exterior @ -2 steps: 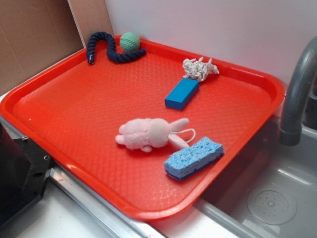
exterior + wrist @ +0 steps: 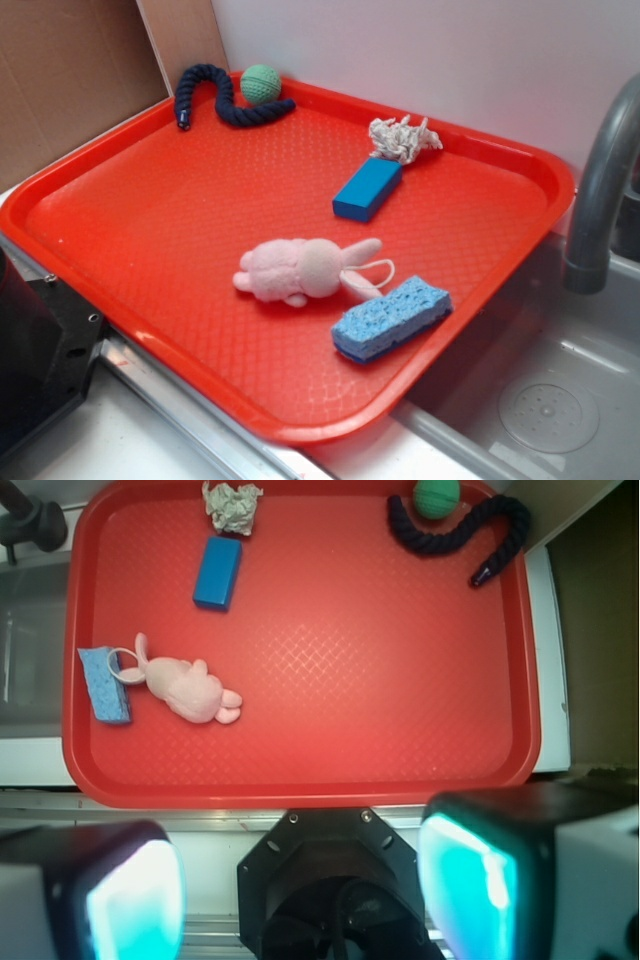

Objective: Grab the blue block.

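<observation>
Comparing with the frame from a moment ago, I see nothing on the tray that has shifted: every object sits where it did, and the arm has not entered the exterior view. I read that as the approach not having started, so the whole grab is still ahead of me.

The blue block lies flat in the upper right part of the exterior frame, one short end just beside, possibly touching, the frayed white rope knot. In the wrist view it sits upper left, directly below that knot. Its long axis runs from the knot down and left in the exterior picture; in the wrist picture it is nearly vertical, leaning slightly so the top end tips right.

The paler blue sponge lower down, just beside the pink plush bunny, is the look-alike I must not go for. The green ball and dark blue rope toy sit far off at the top left corner.

My gripper hangs well back over the tray's near edge, its fingers spread wide apart with nothing between them. I judge I should close across the block's narrow width.
</observation>
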You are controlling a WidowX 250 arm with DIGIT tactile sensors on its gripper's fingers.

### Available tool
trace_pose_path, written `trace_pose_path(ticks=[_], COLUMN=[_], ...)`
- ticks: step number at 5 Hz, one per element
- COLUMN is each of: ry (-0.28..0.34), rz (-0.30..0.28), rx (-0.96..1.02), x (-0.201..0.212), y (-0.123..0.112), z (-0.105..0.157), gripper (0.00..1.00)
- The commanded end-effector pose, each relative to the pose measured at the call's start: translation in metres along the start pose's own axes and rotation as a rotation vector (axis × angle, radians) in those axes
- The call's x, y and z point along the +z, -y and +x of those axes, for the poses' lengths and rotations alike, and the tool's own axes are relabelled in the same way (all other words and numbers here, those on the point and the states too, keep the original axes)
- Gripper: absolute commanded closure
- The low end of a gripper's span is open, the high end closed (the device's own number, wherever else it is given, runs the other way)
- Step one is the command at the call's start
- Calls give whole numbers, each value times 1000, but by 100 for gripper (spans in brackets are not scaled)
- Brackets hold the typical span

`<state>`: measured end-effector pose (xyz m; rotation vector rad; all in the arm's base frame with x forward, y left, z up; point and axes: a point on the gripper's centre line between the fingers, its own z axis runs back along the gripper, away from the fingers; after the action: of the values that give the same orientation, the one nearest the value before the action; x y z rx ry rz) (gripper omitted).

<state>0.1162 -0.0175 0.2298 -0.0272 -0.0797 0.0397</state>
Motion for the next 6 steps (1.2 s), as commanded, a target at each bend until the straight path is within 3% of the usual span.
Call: trace_pose_path(ticks=[1, 2, 4, 6], ry=[141, 134, 5, -18], rz=[19, 29, 35, -32], rx=[255, 223, 276, 288], x=[-53, -85, -156, -188], y=[42, 68, 52, 55], z=[89, 107, 129, 134], gripper=[0, 0, 0, 0])
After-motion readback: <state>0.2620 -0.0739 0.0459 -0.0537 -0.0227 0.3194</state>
